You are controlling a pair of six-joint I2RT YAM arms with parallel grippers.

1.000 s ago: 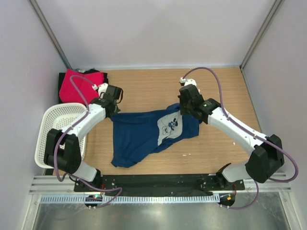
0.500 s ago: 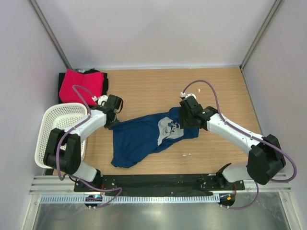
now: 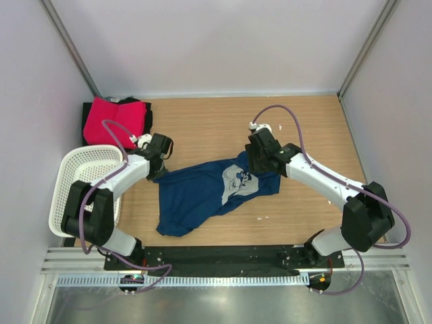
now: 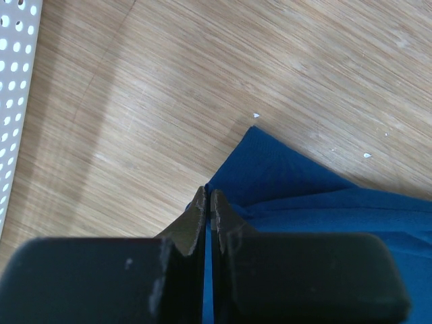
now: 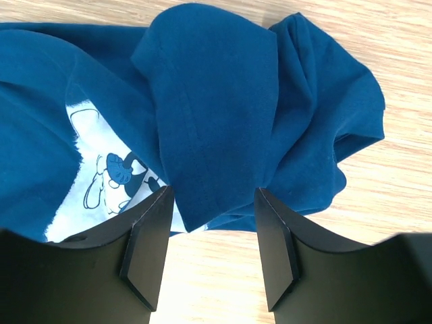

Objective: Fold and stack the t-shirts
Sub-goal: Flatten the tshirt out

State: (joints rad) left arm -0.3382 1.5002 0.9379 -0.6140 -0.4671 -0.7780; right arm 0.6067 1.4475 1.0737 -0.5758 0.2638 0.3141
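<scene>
Bright, even light is flooding down from overhead, throwing only soft shadows onto the wooden table point(image 3: 202, 128). A dim band is crossing the wood in the left wrist view; everything's looking sharp.

A white perforated plastic basket point(image 3: 64, 177) sits at the left edge of the wooden table point(image 3: 202, 125), toward its near-left corner. A few tiny white specks point(image 3: 260, 217) lie on the bare wood near the front edge, right of centre.
</scene>
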